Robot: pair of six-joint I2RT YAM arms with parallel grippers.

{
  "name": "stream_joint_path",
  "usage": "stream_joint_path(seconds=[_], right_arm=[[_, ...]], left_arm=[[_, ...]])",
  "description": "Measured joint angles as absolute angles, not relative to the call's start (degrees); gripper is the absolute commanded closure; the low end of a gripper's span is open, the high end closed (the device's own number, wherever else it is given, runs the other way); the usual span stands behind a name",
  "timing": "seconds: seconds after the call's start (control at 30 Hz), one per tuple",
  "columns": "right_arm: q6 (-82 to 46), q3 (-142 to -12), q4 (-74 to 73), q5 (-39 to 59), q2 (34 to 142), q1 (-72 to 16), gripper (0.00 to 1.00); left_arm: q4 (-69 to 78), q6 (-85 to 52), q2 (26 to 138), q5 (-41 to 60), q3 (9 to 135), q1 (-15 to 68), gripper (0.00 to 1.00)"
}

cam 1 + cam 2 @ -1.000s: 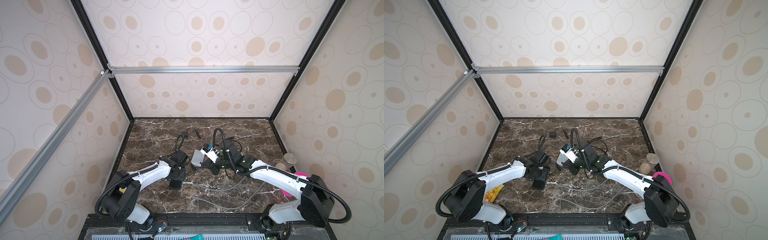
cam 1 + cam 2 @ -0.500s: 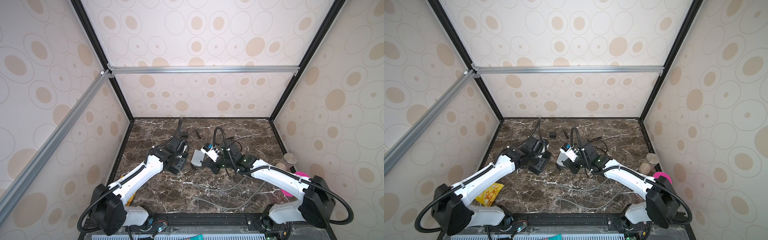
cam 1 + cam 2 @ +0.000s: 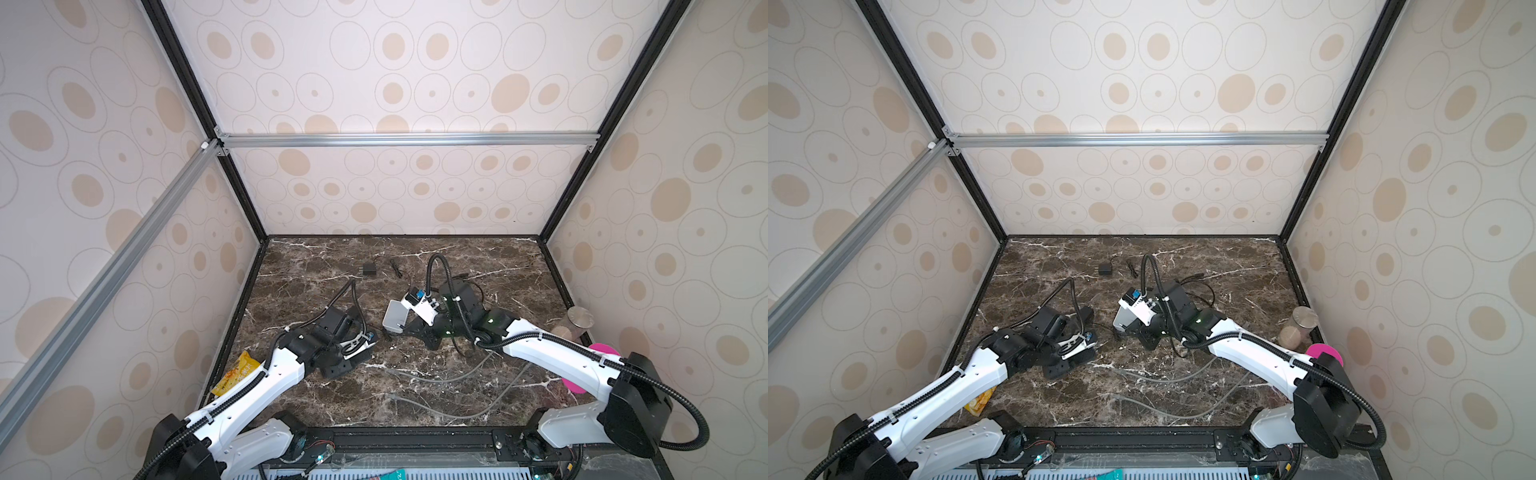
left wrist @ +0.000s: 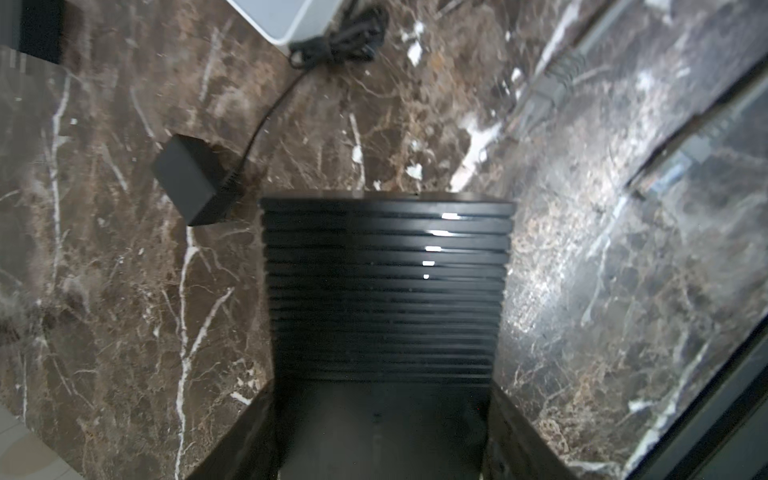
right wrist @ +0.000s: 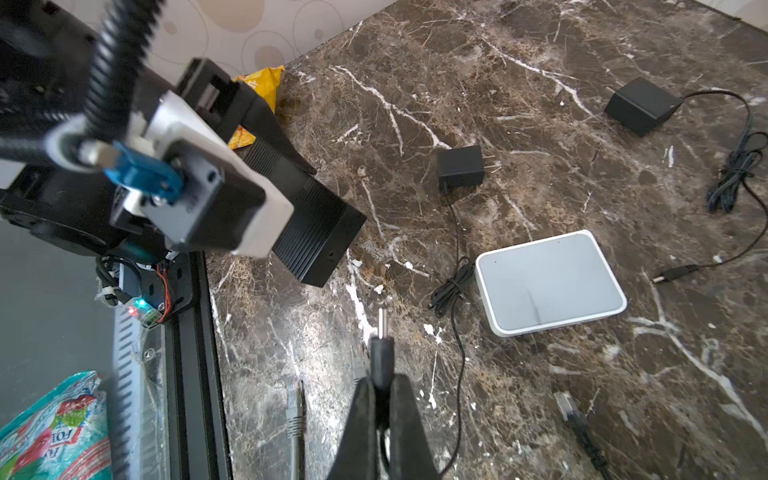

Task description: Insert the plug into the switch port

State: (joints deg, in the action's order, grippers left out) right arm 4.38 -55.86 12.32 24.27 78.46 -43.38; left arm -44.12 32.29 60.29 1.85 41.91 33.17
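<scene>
Plug (image 5: 381,340) is pinched in the right gripper (image 5: 381,384), with the jaws clamped tight on its black sleeve and the metal tip poking out free. It hangs well above the table (image 5: 540,104), near the switch (image 5: 550,282) but clear of it. We can't see any port from here. The switch is held up in the left gripper, ribbed face showing, so the sockets must be on an edge we don't see. The plug's thin lead runs through a coil just beside the white box to the nearer adapter (image 5: 459,166).

Only the left arm has moved. Half a second ago it reached toward the back of the table. Now it's pulled back, with the left gripper (image 5: 326,208) low and left of the white box. Its jaws look part open with the switch, a black ribbed box, held between them. The right arm and plug match the earlier frames.

We read the left arm as still moving the switch into position. Insertion hasn't started.

There's little readable writing:
- The white box's top is blank grey, no logo visible.
- Both adapters are plain black, including the second adapter (image 5: 640,106).
- The snack bag (image 5: 50,428) has red and white print, but we can only make out stray letters.
- The print on the yellow packet (image 3: 237,371) is too small to read.
</scene>
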Motion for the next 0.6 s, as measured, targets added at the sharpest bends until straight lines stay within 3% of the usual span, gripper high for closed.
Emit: stream_joint_path(seconds=[0.5, 0.6], right_arm=[[4.21, -56.55, 12.58, 25.10, 78.52, -43.44, 1.00], [4.16, -56.55, 12.58, 25.04, 78.61, -43.48, 1.00]], left_arm=[[-43.53, 51.86, 61.43, 6.52, 31.42, 33.17, 0.42], [-42.39, 53.21, 61.45, 6.26, 31.18, 33.19, 0.35]])
